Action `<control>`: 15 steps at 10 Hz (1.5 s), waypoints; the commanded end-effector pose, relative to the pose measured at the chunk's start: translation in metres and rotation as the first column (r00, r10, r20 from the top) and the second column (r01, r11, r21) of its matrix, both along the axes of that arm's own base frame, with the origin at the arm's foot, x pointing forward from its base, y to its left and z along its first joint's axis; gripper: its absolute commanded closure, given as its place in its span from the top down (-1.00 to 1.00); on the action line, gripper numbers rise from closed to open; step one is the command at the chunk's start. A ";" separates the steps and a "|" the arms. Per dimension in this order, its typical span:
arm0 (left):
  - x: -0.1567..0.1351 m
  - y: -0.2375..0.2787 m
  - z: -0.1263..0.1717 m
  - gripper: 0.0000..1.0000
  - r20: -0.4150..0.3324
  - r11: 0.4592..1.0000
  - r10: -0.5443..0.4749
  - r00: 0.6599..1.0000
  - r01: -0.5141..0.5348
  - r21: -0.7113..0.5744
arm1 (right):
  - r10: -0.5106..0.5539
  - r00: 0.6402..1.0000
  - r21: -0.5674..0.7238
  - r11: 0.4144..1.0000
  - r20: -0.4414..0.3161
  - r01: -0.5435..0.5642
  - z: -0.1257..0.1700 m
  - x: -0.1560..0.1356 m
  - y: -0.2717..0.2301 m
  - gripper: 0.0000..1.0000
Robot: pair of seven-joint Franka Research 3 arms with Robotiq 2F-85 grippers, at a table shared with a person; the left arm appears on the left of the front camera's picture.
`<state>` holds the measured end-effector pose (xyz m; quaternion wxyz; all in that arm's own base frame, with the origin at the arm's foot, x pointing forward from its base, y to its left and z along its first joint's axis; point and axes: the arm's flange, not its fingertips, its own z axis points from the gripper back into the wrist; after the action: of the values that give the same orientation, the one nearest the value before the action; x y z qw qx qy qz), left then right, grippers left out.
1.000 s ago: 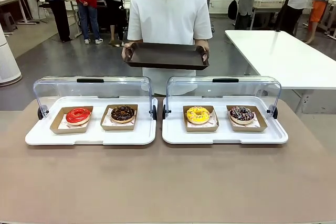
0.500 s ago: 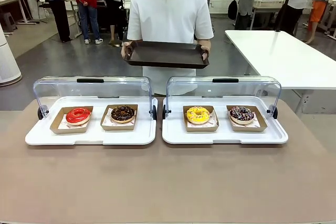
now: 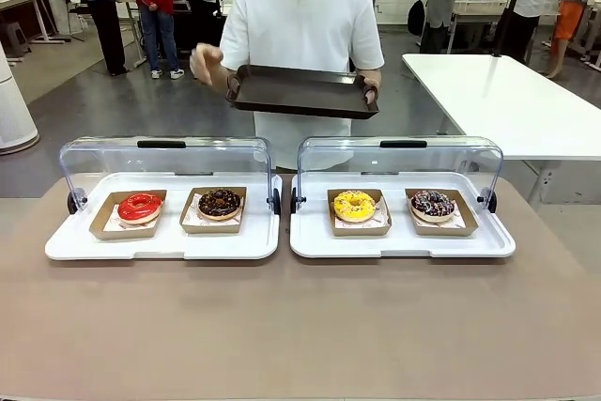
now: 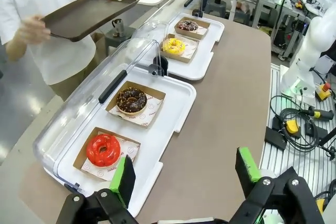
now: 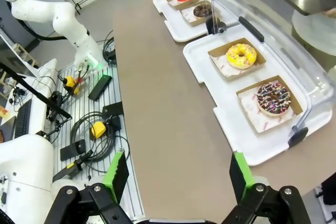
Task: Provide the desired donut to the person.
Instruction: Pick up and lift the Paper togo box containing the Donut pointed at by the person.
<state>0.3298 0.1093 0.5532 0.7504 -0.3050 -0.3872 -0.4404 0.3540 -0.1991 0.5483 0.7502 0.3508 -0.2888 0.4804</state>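
While both arms sit back at the near side, the L gripper (image 4: 186, 174) has its jaws spread wide w/ nothing between the green pads (image 4: 125, 178). The R gripper (image 5: 177, 177) is likewise spread wide and holds nothing.

Ahead of them lies the tan table (image 3: 300, 326). Further on, two white display trays sit side by side, close together at the middle: left tray (image 3: 66, 246) and right tray (image 3: 498, 243). Each has two donuts, every one in its own cardboard boat on paper. L to R:
- red donut (image 3: 140, 206), left tray, left spot
- choc sprinkle donut (image 3: 220, 202), left tray, right spot
- yellow donut (image 3: 354, 204), right tray, left spot
- choc drizzled donut (image 3: 432, 203), right tray, right spot

All four lie flat, apart from each other, w/ no gripper or hand on them. Can't tell which one is wanted.

Behind the donuts, the left lid (image 3: 164, 161) and right lid (image 3: 399, 161), both clear, stand swung up at the trays' far edges.

Past the table's far edge stands the person (image 3: 302, 25) in a white shirt, w/ a dark serving tray (image 3: 300, 91) at chest height, slightly tilted. The hand at scene right (image 3: 372, 94) grips the tray's end. The hand at scene left (image 3: 203, 64) is off the tray, raised just beside its left end.
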 end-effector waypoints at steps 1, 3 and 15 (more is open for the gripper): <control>-0.001 0.004 -0.002 1.00 0.000 1.000 0.005 1.000 -0.005 -0.016 | -0.006 1.000 0.001 1.000 0.003 0.006 0.002 -0.002 -0.001 1.00; -0.001 0.004 -0.002 1.00 0.000 1.000 0.005 1.000 -0.005 -0.016 | -0.006 1.000 0.001 1.000 0.003 0.006 0.002 -0.002 -0.001 1.00; -0.001 0.004 -0.002 1.00 0.000 1.000 0.005 1.000 -0.005 -0.016 | -0.019 0.994 0.036 0.999 0.104 0.016 0.020 -0.017 -0.002 1.00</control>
<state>0.3296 0.1123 0.5519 0.7528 -0.3049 -0.3873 -0.4363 0.3497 -0.2020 0.5547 0.7480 0.3453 -0.3008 0.4803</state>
